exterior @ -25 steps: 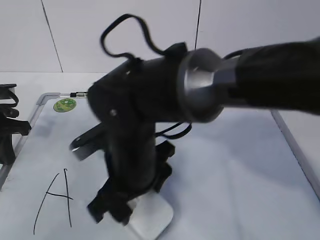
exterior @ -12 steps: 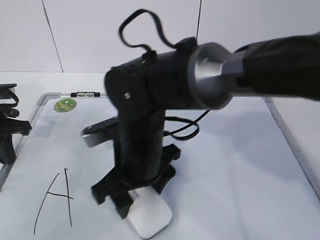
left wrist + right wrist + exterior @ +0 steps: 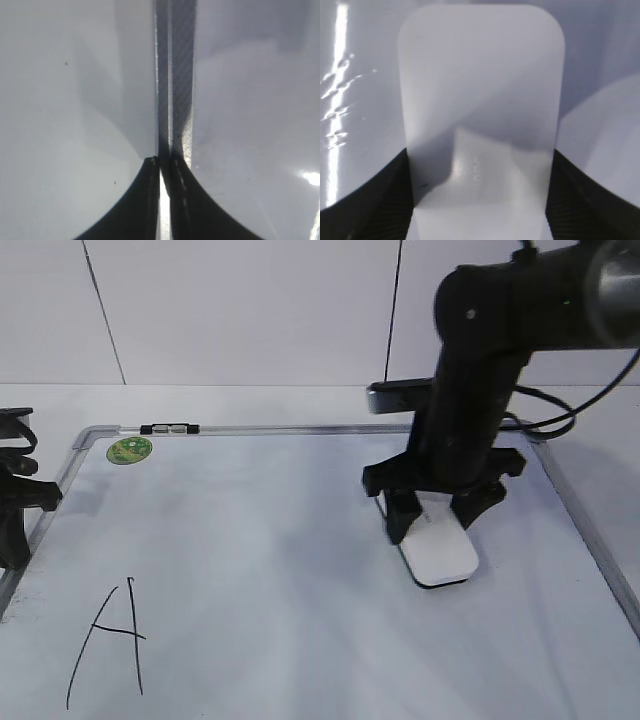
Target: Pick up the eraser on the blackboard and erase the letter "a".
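Observation:
The white eraser [image 3: 445, 555] rests flat on the right part of the blackboard [image 3: 250, 540], its thin dark underside against the surface. My right gripper [image 3: 435, 520] comes down from above and is shut on the eraser's sides. In the right wrist view the eraser [image 3: 480, 90] fills the space between the two black fingers of the gripper [image 3: 479, 152]. My left gripper [image 3: 15, 505] sits at the board's left edge; in the left wrist view it [image 3: 164, 162] is shut over the grey frame [image 3: 175, 75]. No lowercase "a" shows anywhere.
A tall capital "A" [image 3: 110, 640] is written at the board's lower left. A round green sticker [image 3: 130, 450] and a small black-and-silver clip [image 3: 168, 428] sit at the top left of the frame. The frame's right rail [image 3: 590, 540] runs well to the right of the eraser.
My right arm has carried the eraser from the lower middle of the board, beside the "A", to the right and farther back. The left gripper has not moved.

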Controlling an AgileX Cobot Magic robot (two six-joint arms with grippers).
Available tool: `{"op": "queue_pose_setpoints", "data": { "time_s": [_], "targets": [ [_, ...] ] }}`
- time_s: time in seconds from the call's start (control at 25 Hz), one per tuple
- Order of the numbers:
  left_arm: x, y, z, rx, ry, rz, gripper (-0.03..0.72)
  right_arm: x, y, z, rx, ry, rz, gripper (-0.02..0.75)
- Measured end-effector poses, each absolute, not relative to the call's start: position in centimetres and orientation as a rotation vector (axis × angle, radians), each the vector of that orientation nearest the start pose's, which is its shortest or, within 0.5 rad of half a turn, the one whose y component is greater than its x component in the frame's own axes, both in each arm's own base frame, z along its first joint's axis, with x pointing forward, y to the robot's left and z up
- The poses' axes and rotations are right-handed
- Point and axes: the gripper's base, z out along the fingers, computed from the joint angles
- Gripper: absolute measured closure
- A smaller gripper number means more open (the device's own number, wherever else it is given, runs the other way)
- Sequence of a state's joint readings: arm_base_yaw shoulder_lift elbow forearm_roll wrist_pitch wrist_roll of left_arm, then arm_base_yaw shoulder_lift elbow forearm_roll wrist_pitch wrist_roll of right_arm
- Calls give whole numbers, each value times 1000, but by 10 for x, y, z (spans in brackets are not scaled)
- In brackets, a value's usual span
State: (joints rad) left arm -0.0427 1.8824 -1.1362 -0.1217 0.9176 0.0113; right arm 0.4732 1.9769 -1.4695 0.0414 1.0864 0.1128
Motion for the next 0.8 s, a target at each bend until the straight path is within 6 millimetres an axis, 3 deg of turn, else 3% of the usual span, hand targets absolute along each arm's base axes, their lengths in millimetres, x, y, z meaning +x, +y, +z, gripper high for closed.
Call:
{"op": "queue_pose_setpoints", "data": {
  "time_s": [0.08, 0.24, 0.44, 0.56, 0.8],
  "targets": [
    [334, -23, 153, -32, 3145, -152, 673, 350, 157, 200, -430, 3038, 89, 208],
    [334, -23, 153, -30, 3145, -149, 673, 355, 112, 194, -293, 3081, 72, 208],
    [334, -23, 153, -30, 3148, -150, 672, 366, 68, 192, -203, 3071, 61, 208],
    [334, -23, 153, -30, 3148, -150, 672, 368, 55, 192, -203, 3069, 39, 208],
    [334, -23, 153, -30, 3148, -150, 671, 370, 51, 190, -220, 3060, -5, 208]
  ]
}}
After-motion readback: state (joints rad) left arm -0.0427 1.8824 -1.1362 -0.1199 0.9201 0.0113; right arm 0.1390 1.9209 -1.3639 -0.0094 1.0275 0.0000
